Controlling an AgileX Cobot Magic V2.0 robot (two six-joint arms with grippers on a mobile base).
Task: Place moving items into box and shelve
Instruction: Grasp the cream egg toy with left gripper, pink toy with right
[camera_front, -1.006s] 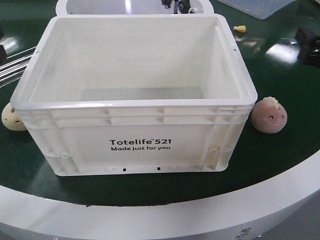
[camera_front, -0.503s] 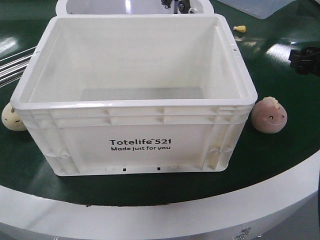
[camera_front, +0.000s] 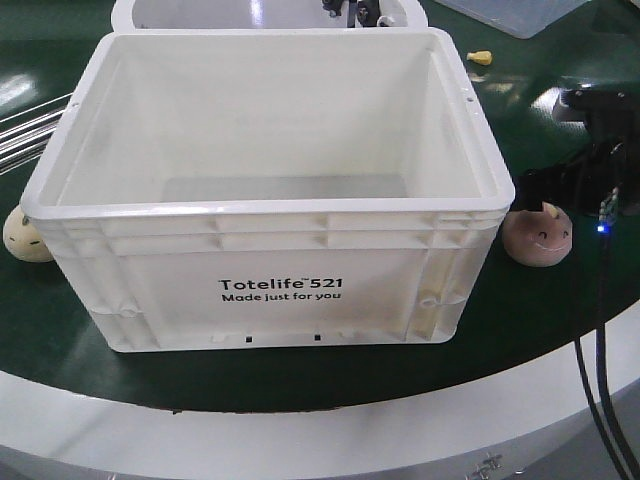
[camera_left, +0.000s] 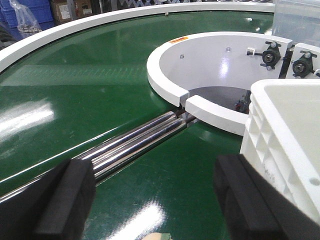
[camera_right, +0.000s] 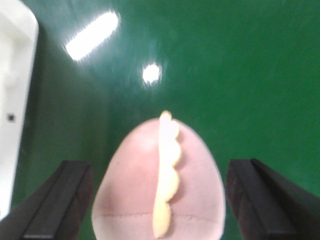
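Front view first: we see the green belt (camera_front: 520, 320), curved, with a white outer rim (camera_front: 300, 430) along the near edge. The white box (camera_front: 270, 200) stands upright on the belt mid-frame, open top, black print facing us. In the left wrist view, a white ring hub (camera_left: 210, 65) sits behind the box, and shiny metal rods (camera_left: 135, 140) run across the belt toward it.

The right claw (camera_right: 160, 170) is down at the box's right side, spread wide. Its black pads (camera_right: 75, 195) straddle the pink toy (camera_front: 537, 238), one on each side. We cannot tell whether the pads touch the toy; nothing is grasped. The left claw (camera_left: 155, 170) is released too, holding nothing, above the belt by the box's left wall.

The pink toy rests on the belt just beside the box's right front corner, outside it, smiley face toward the front camera and a yellow crest on top. A cream toy (camera_front: 24, 236) lies on the belt against the box's left front corner, also outside and partly hidden. A small yellow bit (camera_front: 480, 57) lies on the belt past the right rear corner.
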